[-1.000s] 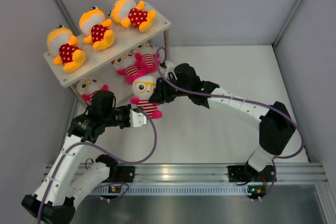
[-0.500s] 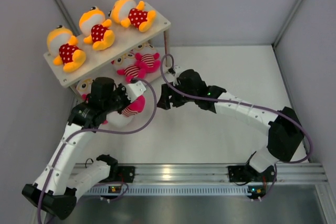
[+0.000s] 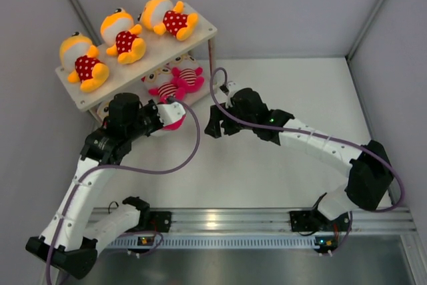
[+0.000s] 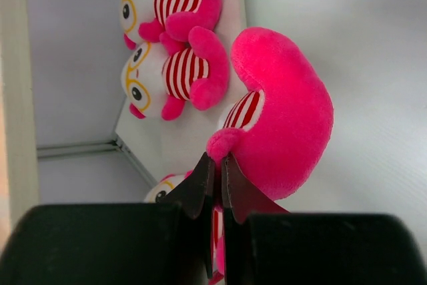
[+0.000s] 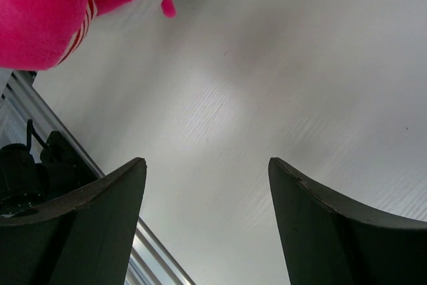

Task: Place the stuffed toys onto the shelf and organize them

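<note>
Three orange stuffed toys in red dotted shirts lie on the shelf's top board. Two white-faced, pink-limbed toys lie on the lower board; they also show in the left wrist view. A third peeks out under the shelf's left end. My left gripper is shut on a pink limb of another striped toy and holds it at the lower board's front edge. My right gripper is open and empty, just right of that toy.
Thin metal shelf legs stand at the shelf's corners. Grey walls close in the table on the left, back and right. An aluminium rail runs along the near edge by the arm bases.
My right gripper let go of the striped toy and drew back to the right. My left gripper took hold of it and carried it up-left to the lower board.
</note>
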